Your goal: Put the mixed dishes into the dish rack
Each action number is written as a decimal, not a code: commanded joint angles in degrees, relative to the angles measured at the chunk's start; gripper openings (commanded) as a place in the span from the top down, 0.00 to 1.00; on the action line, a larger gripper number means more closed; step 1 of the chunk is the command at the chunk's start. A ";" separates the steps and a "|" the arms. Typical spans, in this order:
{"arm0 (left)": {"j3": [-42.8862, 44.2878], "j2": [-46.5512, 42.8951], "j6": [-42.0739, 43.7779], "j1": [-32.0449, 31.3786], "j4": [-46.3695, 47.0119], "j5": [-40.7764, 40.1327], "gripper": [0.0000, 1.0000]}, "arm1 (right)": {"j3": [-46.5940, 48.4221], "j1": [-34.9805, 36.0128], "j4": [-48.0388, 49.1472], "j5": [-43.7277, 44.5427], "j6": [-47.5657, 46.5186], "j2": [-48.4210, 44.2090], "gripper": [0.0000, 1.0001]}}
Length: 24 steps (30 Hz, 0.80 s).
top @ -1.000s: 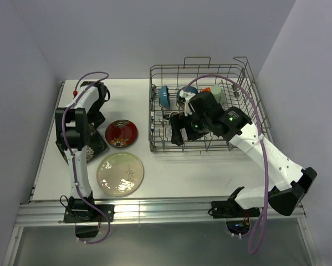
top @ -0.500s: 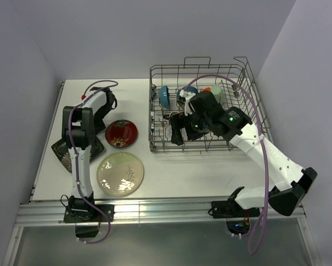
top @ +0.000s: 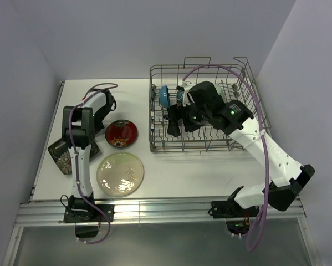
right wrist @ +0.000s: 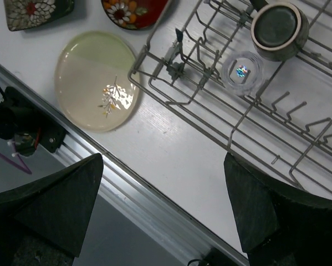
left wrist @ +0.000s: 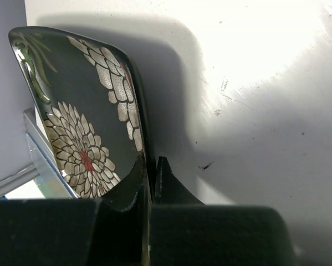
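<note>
- The left pincer [left wrist: 151,166] is closed tight on the rim of a black plate [left wrist: 82,122], with only the plate's thin edge between its tips.
- A second ago this plate was partly hidden under the left arm. Now it is seen by the left edge of the desk [top: 182,172], and it still lies nearly flat.
- It cannot be told if the plate is fully off the desk yet.
- This is taken to mean that the grab has worked and the plate is ready to be carried to the rack [top: 199,145].
- The rack is set by the far right corner of the desk, well apart from the plate, so a long carry is needed.
- The right pincer [right wrist: 161,208] is wide open and nothing is held in it.
- It has been pulled up a little and shifted toward the rack's left side since a second ago, so its last job there looks done.
- A mug [right wrist: 279,23], a glass [right wrist: 241,72] and a blue bowl [top: 164,95] are seen inside the rack.
- A red saucer [top: 121,133] and a cream plate [top: 120,174] are left flat on the desk near its left side, so more loading is needed.
</note>
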 commanded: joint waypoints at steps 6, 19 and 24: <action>5.26 -13.37 2.19 1.29 8.85 18.88 1.00 | 3.24 0.86 6.07 -14.75 -3.01 5.57 0.00; -3.96 -30.16 1.92 1.56 12.37 31.22 1.00 | 6.92 7.54 16.98 -18.99 2.18 18.84 0.00; -8.01 -34.47 2.45 2.35 14.04 32.62 1.00 | 4.91 8.16 21.36 -21.79 3.49 20.08 0.00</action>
